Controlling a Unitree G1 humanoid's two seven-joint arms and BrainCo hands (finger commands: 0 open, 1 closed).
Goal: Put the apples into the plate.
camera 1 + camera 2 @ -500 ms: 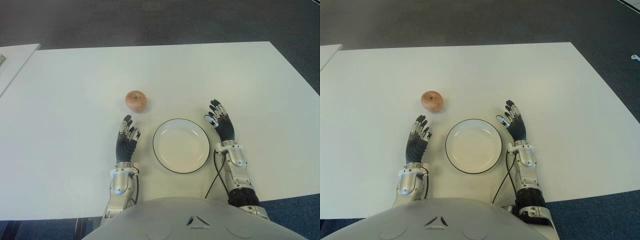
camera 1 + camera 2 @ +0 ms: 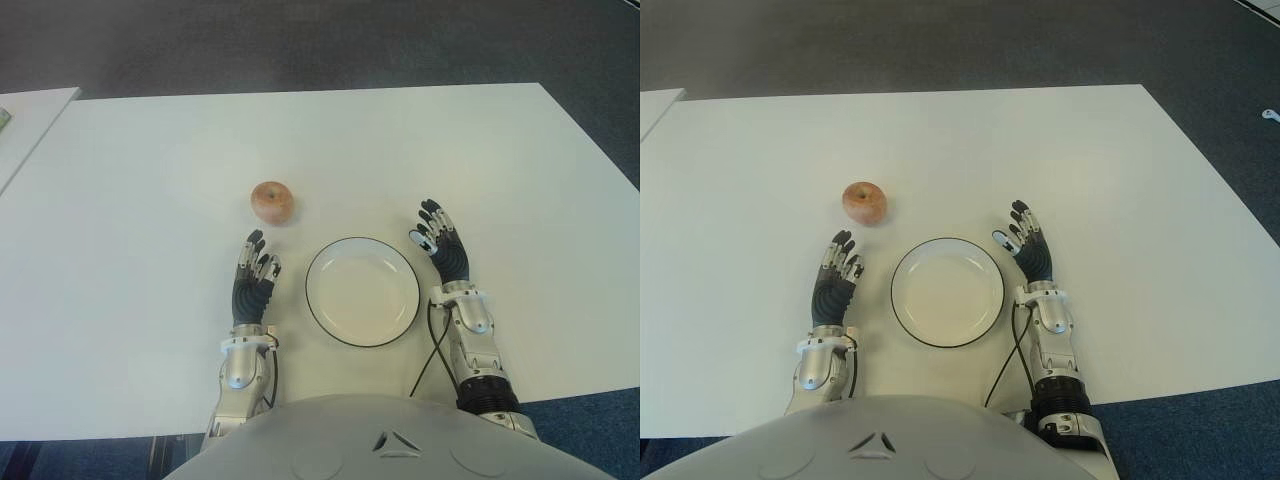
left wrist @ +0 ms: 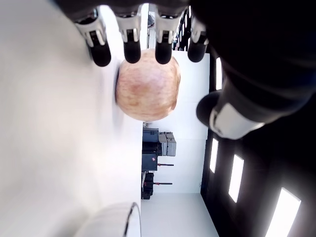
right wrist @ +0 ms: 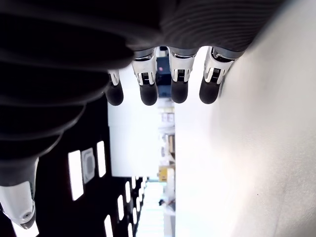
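Apple check: one round reddish-yellow apple (image 2: pixel 272 202) sits on the white table (image 2: pixel 130 200), ahead of my left hand (image 2: pixel 252 282); the white dark-rimmed plate (image 2: pixel 362 291) is bare. Both hands, right hand (image 2: pixel 444 252) included, are unclenched and empty. I judge it firm, smooth, roll-prone; grip across its widest girth.

White table (image 2: pixel 150 290); dark carpet (image 2: pixel 300 45)
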